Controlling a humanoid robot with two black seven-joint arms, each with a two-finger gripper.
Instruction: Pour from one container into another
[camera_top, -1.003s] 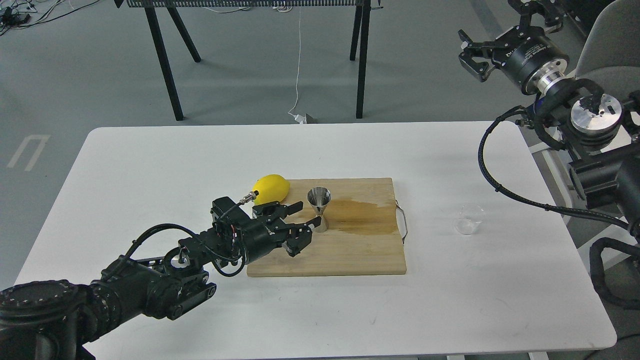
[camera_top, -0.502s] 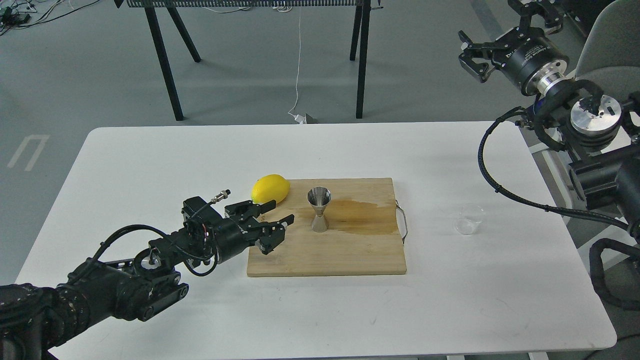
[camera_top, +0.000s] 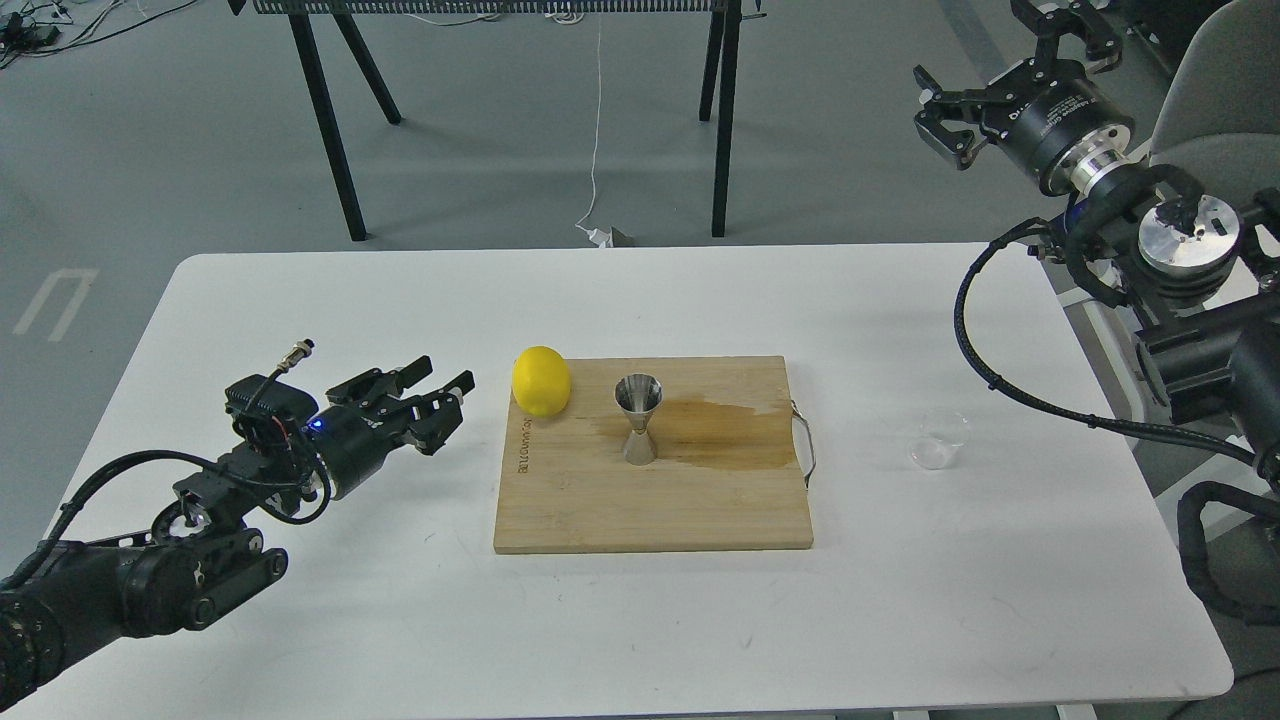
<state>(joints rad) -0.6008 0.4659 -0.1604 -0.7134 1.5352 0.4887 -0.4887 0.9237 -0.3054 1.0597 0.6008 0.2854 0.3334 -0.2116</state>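
A white worktop (camera_top: 300, 320) fills most of the head view. At its centre lies a wooden cutting board (camera_top: 700, 510) with a dark wet stain (camera_top: 725, 430) spreading from the middle toward 3 o'clock, and a thin metal handle on that edge.

The left arm comes in from 8 o'clock. The left tool (camera_top: 425, 400) hovers above bare worktop at 9 o'clock of the board, fingers apart and holding nothing. The right tool (camera_top: 985, 75) hangs high at 1 o'clock, beyond the worktop's far right corner, fingers spread and empty.

A yellow lemon (camera_top: 541, 380) sits on the board's far left corner. Just beside it, toward 3 o'clock, the steel jigger (camera_top: 638, 420) stands upright on its narrow base at the edge of the stain. The clear glass cup (camera_top: 938, 440) stands upright on the worktop at 3 o'clock of the board, well apart from the jigger and from both tools. Whether it holds liquid cannot be told.

Risks, as judged from here: the jigger is tall for its small foot and stands on wet wood, so a nudge from a tool could slide or topple it. The cup is nearly invisible against the white surface, so a grasp could miss or knock it. The jigger's mouth is small, so a fast tilt would likely spill onto the board. The round lemon could roll if bumped.
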